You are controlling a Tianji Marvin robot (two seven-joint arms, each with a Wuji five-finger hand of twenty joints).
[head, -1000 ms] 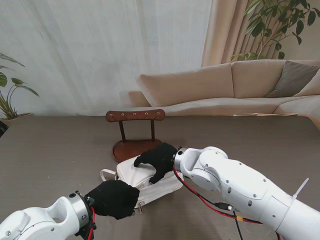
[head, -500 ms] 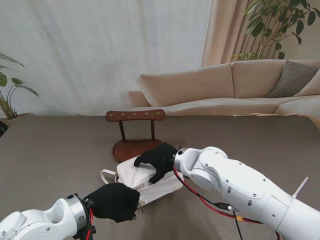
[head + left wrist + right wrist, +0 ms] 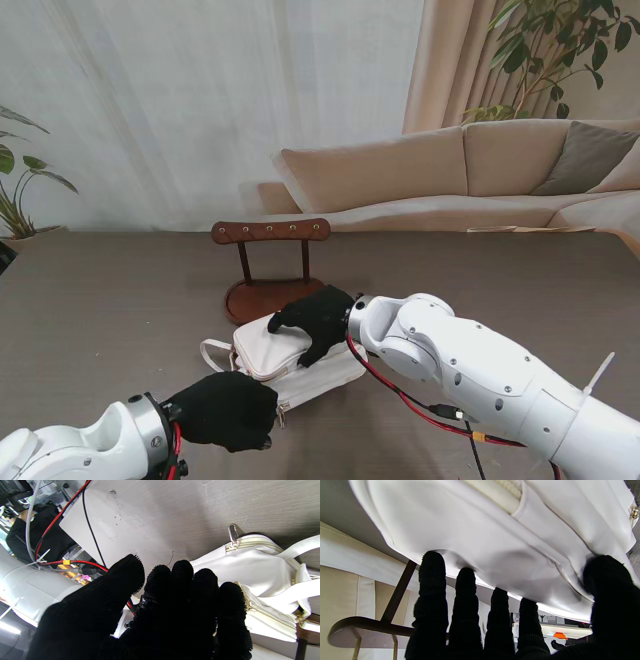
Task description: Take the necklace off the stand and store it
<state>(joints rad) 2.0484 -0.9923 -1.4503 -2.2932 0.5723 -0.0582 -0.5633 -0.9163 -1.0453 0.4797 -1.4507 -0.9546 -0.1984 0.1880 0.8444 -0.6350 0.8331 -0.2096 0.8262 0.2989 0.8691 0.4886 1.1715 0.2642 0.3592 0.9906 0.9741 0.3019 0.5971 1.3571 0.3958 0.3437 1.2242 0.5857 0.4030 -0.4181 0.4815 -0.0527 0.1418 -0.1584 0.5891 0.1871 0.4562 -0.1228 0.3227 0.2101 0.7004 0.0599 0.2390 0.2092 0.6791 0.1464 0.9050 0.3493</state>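
The wooden necklace stand rises at mid table, and I see no necklace on its bar or anywhere else. A white bag lies just in front of the stand's base. My right hand sits on top of the bag, part open, its fingers pressed against the bag but not closed around it. My left hand hovers at the bag's near corner, apart from it. Its fingers are loosely curled with the thumb held apart and nothing in them. The bag and its zipper pull lie beyond them.
The stand's round base touches the bag's far side. A strap loop sticks out to the left of the bag. A sofa and plants stand beyond the table's far edge.
My left hand has drawn back toward me and slightly left, off the bag's near edge. The right hand and the bag have stayed put.
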